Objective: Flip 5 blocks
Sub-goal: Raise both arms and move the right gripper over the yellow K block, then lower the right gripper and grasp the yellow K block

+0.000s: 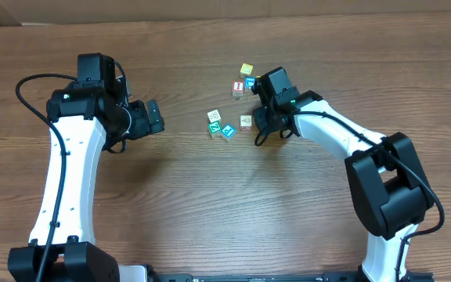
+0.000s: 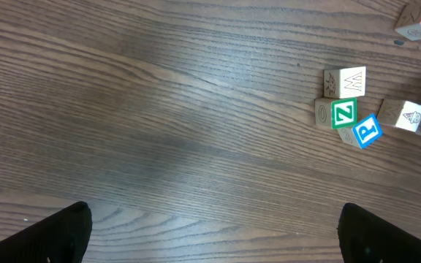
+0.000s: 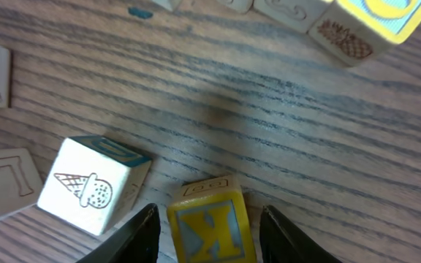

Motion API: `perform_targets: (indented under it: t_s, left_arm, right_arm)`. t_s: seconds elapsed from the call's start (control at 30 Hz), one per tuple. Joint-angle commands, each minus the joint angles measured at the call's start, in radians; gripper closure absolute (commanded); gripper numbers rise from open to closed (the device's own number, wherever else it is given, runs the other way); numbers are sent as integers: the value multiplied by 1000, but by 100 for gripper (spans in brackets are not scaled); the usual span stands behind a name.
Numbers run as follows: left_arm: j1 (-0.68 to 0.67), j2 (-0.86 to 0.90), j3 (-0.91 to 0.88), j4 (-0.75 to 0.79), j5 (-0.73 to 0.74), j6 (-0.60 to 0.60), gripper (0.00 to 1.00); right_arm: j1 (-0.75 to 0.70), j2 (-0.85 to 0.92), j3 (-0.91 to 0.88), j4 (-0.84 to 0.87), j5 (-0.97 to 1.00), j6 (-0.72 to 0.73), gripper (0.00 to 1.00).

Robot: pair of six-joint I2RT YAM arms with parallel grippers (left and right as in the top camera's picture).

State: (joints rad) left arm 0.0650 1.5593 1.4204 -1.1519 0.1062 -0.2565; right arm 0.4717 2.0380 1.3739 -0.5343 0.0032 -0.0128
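Note:
A yellow block [image 3: 212, 228] with a K on top stands between the fingers of my right gripper [image 3: 209, 237]. A thin gap shows on each side, so the gripper is open round it. A whitish block [image 3: 93, 186] with an ice-cream drawing lies just left of it. The green Z block [image 2: 344, 114], the teal P block [image 2: 369, 130] and a whitish block [image 2: 346, 82] sit clustered at the right of the left wrist view. My left gripper [image 2: 221, 241] hovers wide open over bare wood, well left of them. From overhead, my right gripper [image 1: 258, 119] covers the K block.
Behind the right gripper lie a red-faced cube [image 1: 238, 87], a teal cube [image 1: 250, 81] and a yellow cube [image 1: 247, 69]. A block with a pineapple face [image 3: 342, 44] sits at the top of the right wrist view. The wooden table [image 1: 210, 204] stretches all round.

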Motion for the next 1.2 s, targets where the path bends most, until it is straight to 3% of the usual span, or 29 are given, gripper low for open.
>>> perform_targets:
  t_s: [0.0, 0.23, 0.43, 0.73, 0.93, 1.17]
  left_arm:
    - [-6, 11, 22, 4, -10, -13, 0]
    - [-6, 11, 22, 4, -10, -13, 0]
    - [-6, 11, 22, 4, -10, -13, 0]
    - [-6, 11, 22, 4, -10, -13, 0]
    - [-6, 11, 22, 3, -10, -13, 0]
    - [-6, 11, 22, 4, -10, -13, 0]
  right_arm:
    - [2, 20, 26, 6, -8, -11, 55]
    - [2, 22, 26, 17, -8, -11, 64]
    - [2, 7, 27, -3, -5, -10, 64]
    - [4, -151, 29, -132, -5, 61, 71]
    - [4, -182, 29, -296, -17, 179, 72]
    - [5, -182, 10, -433, -180, 356, 73]
